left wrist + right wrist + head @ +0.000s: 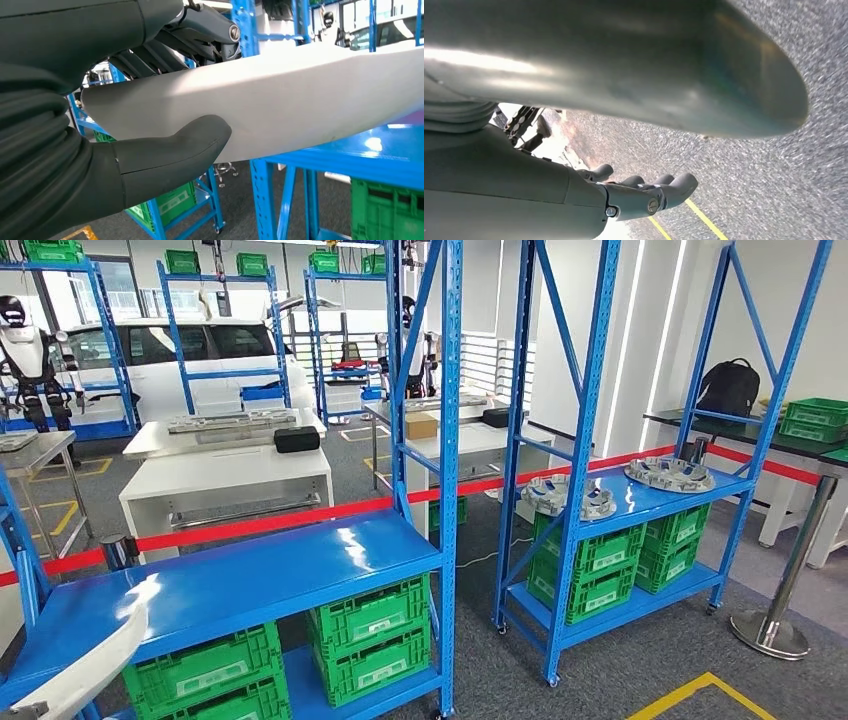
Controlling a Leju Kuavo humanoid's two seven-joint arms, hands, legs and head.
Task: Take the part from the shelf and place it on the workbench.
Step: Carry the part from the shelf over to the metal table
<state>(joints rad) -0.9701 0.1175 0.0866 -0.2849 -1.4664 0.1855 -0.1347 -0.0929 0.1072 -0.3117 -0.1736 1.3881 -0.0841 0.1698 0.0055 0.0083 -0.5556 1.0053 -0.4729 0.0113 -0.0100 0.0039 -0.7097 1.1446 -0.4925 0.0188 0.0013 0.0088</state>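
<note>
Left hand (150, 125) clamped on the part (280, 100): thumb (175, 150) under one face, dark fingers (165, 50) over the other, near one end of a long pale panel. In the head view the part (95, 665) shows at the lower left corner, over the near-left corner of the blue shelf (250, 580), apparently lifted clear, though contact can't be ruled out. Long axis runs from the hand up and away across the shelf board; free end points toward the shelf's middle, tilted slightly upward. Right hand (644, 192) hangs by the floor, fingers loosely curled, holding nothing. Step, as I judge it: carry to the workbench (225, 475), probably the white table beyond the red tape. Do it well by keeping the panel level, swinging the free end clear of the blue uprights (450, 440) before turning, and holding the grip firm, since the long overhang will lever against the thumb.
</note>
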